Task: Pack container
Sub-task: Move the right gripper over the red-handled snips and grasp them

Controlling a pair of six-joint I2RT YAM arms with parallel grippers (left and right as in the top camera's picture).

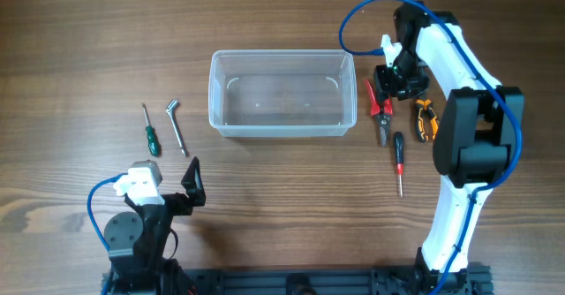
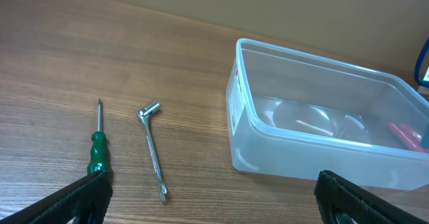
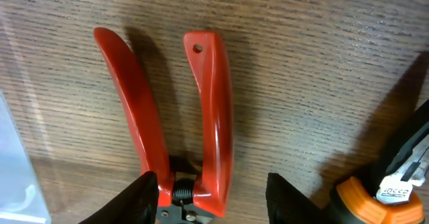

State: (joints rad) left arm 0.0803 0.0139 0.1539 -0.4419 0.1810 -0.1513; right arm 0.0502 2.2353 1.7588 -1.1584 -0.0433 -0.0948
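Observation:
The clear plastic container (image 1: pixel 281 93) stands empty at the table's middle back; it also shows in the left wrist view (image 2: pixel 322 127). Red-handled pliers (image 1: pixel 380 109) lie just right of it, seen close in the right wrist view (image 3: pixel 201 117). My right gripper (image 1: pixel 395 81) is open and low over the pliers, its fingers (image 3: pixel 213 197) either side of the spring end of the handles. My left gripper (image 1: pixel 190 187) is open and empty near the front left, its fingers (image 2: pixel 214 200) wide apart. A green screwdriver (image 1: pixel 150 132) and a metal L-wrench (image 1: pixel 177 124) lie left of the container.
An orange-and-black tool (image 1: pixel 426 118) lies right of the pliers, close to my right finger (image 3: pixel 389 190). A red-and-black screwdriver (image 1: pixel 398 161) lies in front of the pliers. The green screwdriver (image 2: pixel 98 147) and wrench (image 2: pixel 153 147) lie ahead of my left gripper.

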